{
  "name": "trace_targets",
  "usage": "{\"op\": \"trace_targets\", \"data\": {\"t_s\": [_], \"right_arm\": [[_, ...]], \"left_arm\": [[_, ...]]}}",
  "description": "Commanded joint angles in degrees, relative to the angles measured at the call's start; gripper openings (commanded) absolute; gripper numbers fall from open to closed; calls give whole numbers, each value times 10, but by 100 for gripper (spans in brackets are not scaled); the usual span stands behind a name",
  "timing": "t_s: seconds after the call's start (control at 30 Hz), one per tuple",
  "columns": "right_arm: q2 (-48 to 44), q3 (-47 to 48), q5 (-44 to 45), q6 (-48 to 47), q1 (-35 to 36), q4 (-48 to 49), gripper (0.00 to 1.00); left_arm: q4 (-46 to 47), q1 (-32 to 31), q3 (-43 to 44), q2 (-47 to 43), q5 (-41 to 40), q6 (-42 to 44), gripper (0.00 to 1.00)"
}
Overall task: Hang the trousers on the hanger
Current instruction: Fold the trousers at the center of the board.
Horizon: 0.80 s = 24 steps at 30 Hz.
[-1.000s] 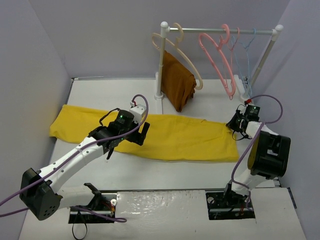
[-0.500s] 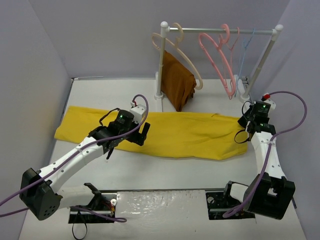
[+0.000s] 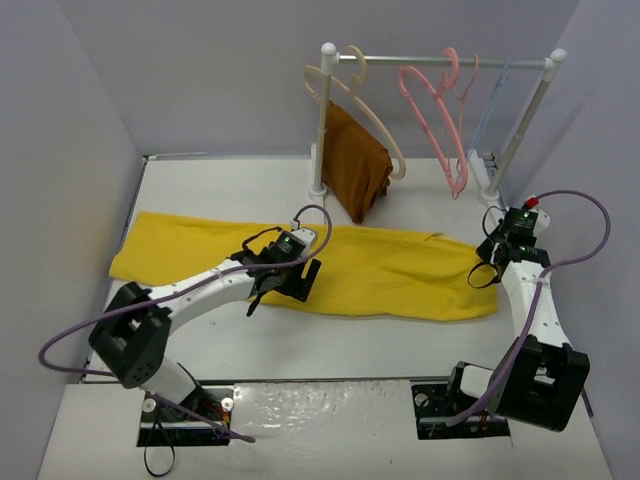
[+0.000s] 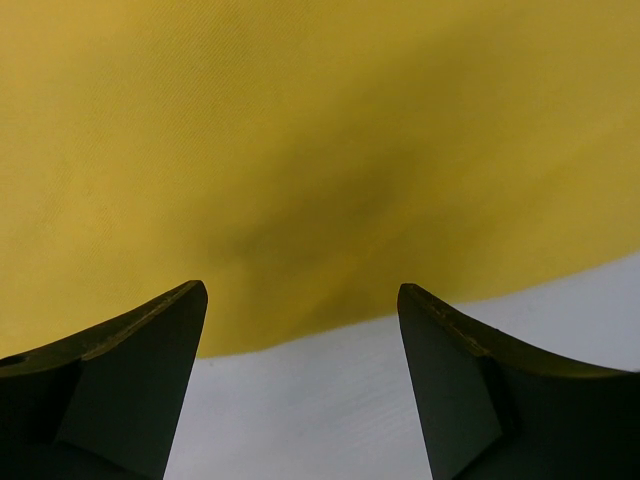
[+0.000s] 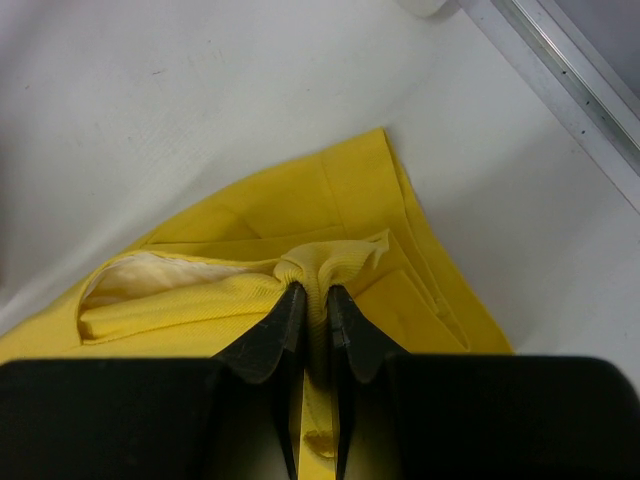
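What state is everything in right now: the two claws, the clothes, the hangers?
trousers: lying stretched flat on the table, on no hanger.
left gripper: open, above the trousers, holding nothing.
right gripper: shut, pinching one end of the trousers.
pink hanger: hanging on the rail, empty.
beige hanger: on the rail, brown cloth draped over it.
blue hanger: on the rail, empty.
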Motion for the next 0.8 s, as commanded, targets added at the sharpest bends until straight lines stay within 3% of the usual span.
{"op": "trace_targets", "data": {"t_s": [0.0, 0.33, 0.77], "right_arm": [[12, 30, 54, -4, -21, -1, 0], [85, 34, 91, -3, -49, 14, 0], [177, -13, 123, 12, -69, 46, 0]], "left_arm": [[45, 32, 23, 66, -48, -83, 72], [82, 75, -63, 87, -52, -164, 64], [101, 91, -74, 84, -36, -177, 64]]}}
